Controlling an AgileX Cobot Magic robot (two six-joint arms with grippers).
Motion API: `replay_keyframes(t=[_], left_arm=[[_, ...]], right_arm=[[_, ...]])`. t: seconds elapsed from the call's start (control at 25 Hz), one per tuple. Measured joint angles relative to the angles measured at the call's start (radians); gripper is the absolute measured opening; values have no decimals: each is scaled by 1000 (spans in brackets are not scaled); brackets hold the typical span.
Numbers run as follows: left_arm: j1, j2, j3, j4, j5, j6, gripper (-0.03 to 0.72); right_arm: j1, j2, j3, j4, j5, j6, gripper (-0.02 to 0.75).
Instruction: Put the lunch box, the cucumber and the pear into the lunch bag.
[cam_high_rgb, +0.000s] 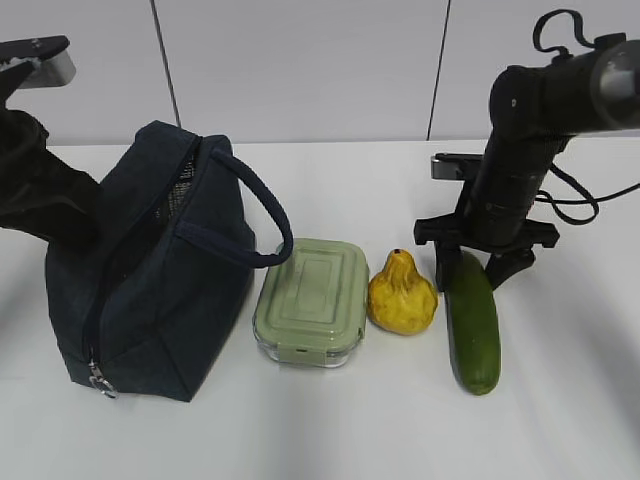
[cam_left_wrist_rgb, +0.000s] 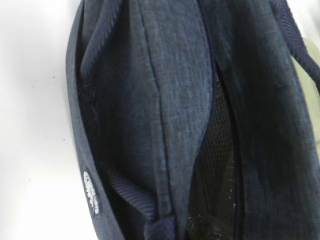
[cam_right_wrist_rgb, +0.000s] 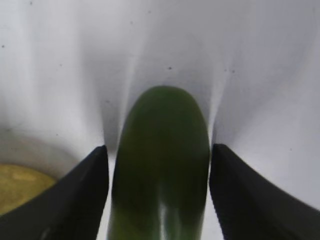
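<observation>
The exterior view looks down at a slant across the bench (cam_high_rgb: 320, 430). The left wrist view hangs close above the lunch bag (cam_left_wrist_rgb: 170, 120); the right wrist view, very close, shares the cucumber (cam_right_wrist_rgb: 160, 165) with the exterior view.

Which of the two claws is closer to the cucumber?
The right gripper: its fingers straddle the cucumber. The left one is far across the table by the lunch bag.

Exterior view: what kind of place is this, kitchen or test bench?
Most likely a lab test bench, not a kitchen: a bare white table against plain white wall panels, with only staged items in a row, the lunch bag, lunch box, pear and cucumber.
</observation>
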Motion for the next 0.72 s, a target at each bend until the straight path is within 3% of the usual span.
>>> replay_keyframes(t=[0.08,0.16,0.44,0.6,0.72], left_arm=[[0,0,0,1,0,0,3],[0,0,0,1,0,1,3],[0,0,0,4,0,1,3],[0,0,0,4,1,1,3],[0,0,0,5,1,1,3]], right_arm=[[0,2,-2,1,7,-2,386],[0,2,-11,-10,18,-4,347],[0,-65,-111,-96,52,-35,344],[21,-174,-188,-84,20,-93,344],[82,-264,-210,-15,-92,-165,344]])
